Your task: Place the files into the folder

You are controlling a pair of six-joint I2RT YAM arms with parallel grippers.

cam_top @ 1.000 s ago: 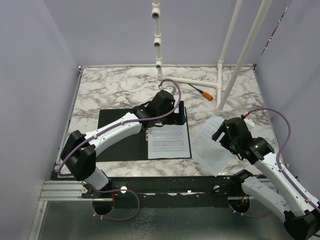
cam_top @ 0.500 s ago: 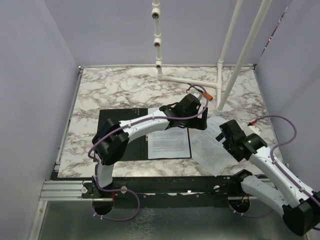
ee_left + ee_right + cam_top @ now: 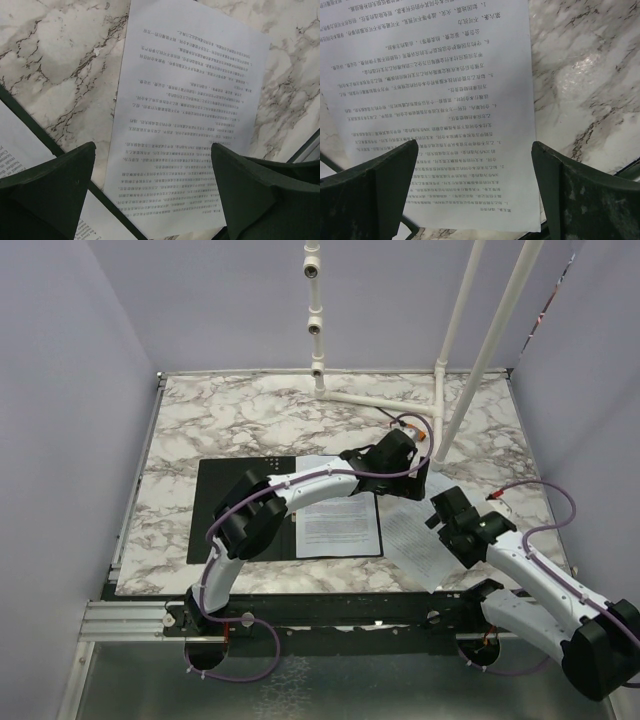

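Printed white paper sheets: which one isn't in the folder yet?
The tilted white sheet lying on the marble table, right of the open black folder. The straight sheet lies on the folder's black inside.

- folder (image 3: 215, 502): open and flat on the marble table (image 3: 200, 420), black inside facing up, left of centre.
- first sheet (image 3: 338, 523): white A4 with dense black print. It lies flat and square on the folder's right half, near its front edge.
- loose sheet (image 3: 412, 538): same kind, flat on bare marble just right of the folder and turned askew. One corner reaches the folder's right edge; the print reads upside down in both wrist views.
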